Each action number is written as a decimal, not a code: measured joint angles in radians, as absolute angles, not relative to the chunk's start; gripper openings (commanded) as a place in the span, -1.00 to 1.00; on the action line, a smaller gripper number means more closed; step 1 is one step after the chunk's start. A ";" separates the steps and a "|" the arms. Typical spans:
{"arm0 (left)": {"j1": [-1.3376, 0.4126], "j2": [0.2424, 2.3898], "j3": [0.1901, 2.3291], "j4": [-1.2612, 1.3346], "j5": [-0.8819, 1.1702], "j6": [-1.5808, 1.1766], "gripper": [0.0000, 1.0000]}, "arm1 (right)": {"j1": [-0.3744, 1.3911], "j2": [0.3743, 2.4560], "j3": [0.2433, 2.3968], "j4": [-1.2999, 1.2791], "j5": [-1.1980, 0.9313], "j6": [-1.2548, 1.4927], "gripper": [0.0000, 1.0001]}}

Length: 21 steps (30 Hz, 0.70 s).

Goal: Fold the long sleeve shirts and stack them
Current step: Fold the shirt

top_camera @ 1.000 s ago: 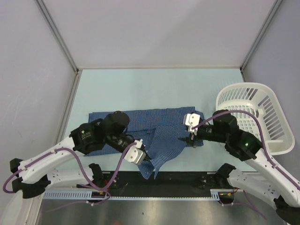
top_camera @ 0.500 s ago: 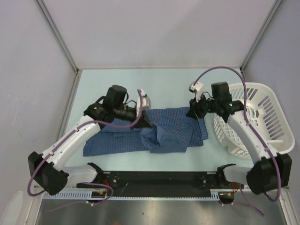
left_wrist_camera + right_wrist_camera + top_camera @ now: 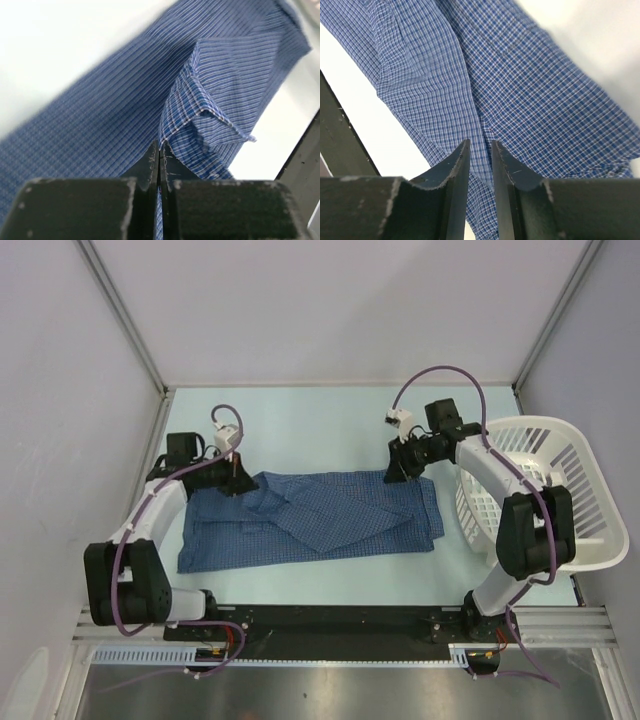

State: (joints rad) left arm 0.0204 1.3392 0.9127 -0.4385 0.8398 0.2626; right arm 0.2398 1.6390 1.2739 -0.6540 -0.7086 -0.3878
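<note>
Shirt (image 3: 310, 520) flat, flap end in left jaws.

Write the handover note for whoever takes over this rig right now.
Left gripper: shut on the shirt at the end of its flap.
Right gripper: jaws nearly together at the far right corner; grip unclear.
Shirt: flat on the table, beside the laundry basket, one flap laid across it.
Done: partly folded.
To do: finish folding, stack. No other shirt in view.
</note>
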 measured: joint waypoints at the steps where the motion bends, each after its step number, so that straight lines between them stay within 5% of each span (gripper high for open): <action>1: 0.046 1.343 0.893 -0.436 0.836 0.263 -1.00 | 0.240 1.649 1.274 -0.656 -0.707 -0.387 -0.42; 9: 0.147 1.419 0.801 -0.456 0.760 0.262 -0.89 | 0.262 1.691 1.274 -0.685 -0.691 -0.404 -0.42; 12: 0.164 1.429 0.786 -0.462 0.716 0.262 -0.49 | 0.273 1.702 1.274 -0.704 -0.676 -0.421 -0.41; 13: 0.170 1.431 0.785 -0.465 0.707 0.263 -0.16 | 0.276 1.704 1.274 -0.711 -0.671 -0.425 -0.41; 17: 0.197 1.447 0.803 -0.516 0.662 0.284 0.22 | 0.276 1.714 1.280 -0.755 -0.641 -0.439 -0.32; 19: 0.203 1.455 0.834 -0.558 0.644 0.318 0.69 | 0.268 1.725 1.301 -0.781 -0.630 -0.438 -0.31; 21: 0.210 1.458 0.885 -0.608 0.630 0.378 0.84 | 0.254 1.734 1.331 -0.800 -0.616 -0.438 -0.30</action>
State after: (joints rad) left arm 0.2096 1.4578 0.8848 -0.6079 0.6296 0.3779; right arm 0.2543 1.7344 1.3312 -0.7998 -0.6155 -0.4377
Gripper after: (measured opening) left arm 0.702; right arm 0.346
